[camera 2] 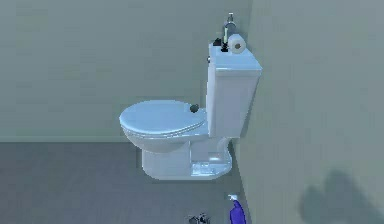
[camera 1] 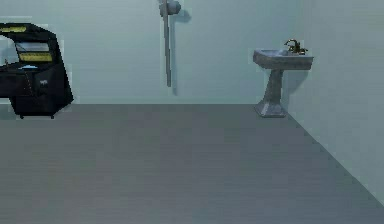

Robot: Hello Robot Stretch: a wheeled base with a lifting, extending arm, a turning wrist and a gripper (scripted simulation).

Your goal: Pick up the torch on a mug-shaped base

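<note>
Purple bottle (camera 2: 236, 211) on floor (camera 2: 80, 190); toilet (camera 2: 170, 125) beyond — dark upright thing (camera 2: 229, 24) atop tank (camera 2: 232, 95).

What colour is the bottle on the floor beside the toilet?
The bottle is blue-violet, clearest in the arm side view.

Floor (camera 1: 180, 160) lies bare ahead, with a dark cabinet (camera 1: 35, 75) at the forward view's left and a sink (camera 1: 280, 75) at its far right. In the arm side view a toilet (camera 2: 190, 125) stands against the wall, 2 things on the floor by it — a bottle (camera 2: 237, 210) and a small dark thing (camera 2: 200, 217).
</note>
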